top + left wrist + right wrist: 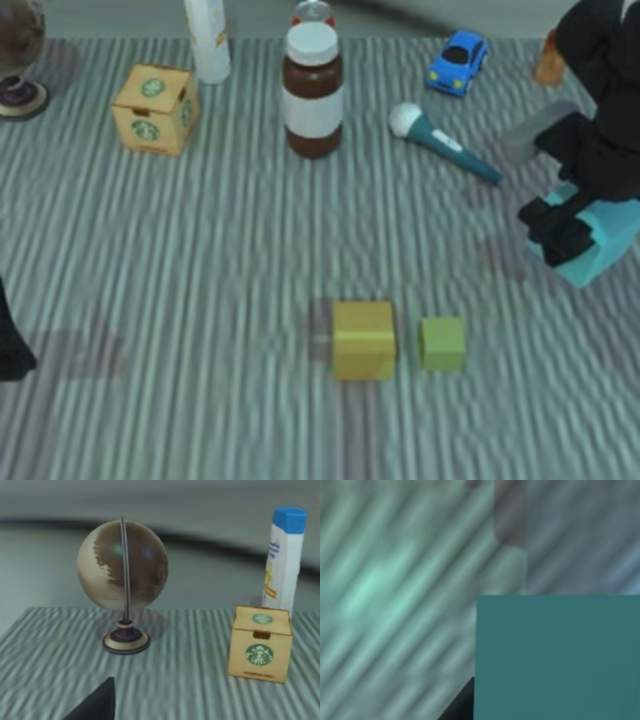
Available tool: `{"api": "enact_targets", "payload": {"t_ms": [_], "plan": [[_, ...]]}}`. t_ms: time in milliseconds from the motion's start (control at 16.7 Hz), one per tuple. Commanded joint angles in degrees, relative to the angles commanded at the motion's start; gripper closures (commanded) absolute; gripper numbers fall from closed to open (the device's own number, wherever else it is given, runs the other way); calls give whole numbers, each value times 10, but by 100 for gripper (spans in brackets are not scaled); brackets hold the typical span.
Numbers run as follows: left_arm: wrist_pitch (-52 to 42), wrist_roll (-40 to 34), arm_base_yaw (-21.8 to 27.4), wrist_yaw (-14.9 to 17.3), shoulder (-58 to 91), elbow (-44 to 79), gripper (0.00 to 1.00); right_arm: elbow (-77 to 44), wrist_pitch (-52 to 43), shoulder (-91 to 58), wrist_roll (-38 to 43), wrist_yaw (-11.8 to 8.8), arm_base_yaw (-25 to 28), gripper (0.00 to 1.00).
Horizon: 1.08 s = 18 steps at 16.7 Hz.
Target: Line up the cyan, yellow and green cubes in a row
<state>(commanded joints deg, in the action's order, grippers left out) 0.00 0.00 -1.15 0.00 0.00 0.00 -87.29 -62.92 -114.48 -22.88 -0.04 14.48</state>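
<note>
Your right gripper point(562, 232) is at the right side of the table, clamped on the cyan cube point(603, 240), with the dark fingers pressed over the cube's near-left part and the cube tilted rather than sitting square. In the right wrist view the cyan cube point(555, 655) fills the lower corner as a flat teal face, with a sliver of dark finger at its edge and the striped tablecloth point(395, 590) behind; whether the cube is touching the cloth or raised off it, you cannot tell. The yellow cube point(363, 340) sits near the middle of the table toward the front, and the green cube point(442, 343) stands just beside it on the right, with a narrow gap between them, both flat on the cloth and roughly level with each other. The cyan cube is well apart from that pair, farther right and farther back. Your left arm point(12, 340) shows only as a dark shape at the left edge, and you cannot tell how its gripper stands; its wrist view shows just a dark tip at the lower edge. Along the back you have a globe point(122, 575), a tan box with green logos point(155, 108), a white bottle point(207, 38), a brown jar with a white lid point(313, 90), a teal microphone point(440, 140) and a blue toy car point(458, 60).
</note>
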Motion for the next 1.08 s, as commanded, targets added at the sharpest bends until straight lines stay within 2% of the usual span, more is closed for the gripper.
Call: {"api": "enact_targets", "payload": {"t_ms": [300, 840, 1080], "plan": [[0, 0, 0, 0, 0, 0, 0, -140, -64, -86, 172, 1, 94, 100], [0, 0, 0, 0, 0, 0, 0, -438, -200, -255, 638, 3, 314, 100], [0, 0, 0, 0, 0, 0, 0, -517, -230, -289, 750, 5, 376, 100]]}}
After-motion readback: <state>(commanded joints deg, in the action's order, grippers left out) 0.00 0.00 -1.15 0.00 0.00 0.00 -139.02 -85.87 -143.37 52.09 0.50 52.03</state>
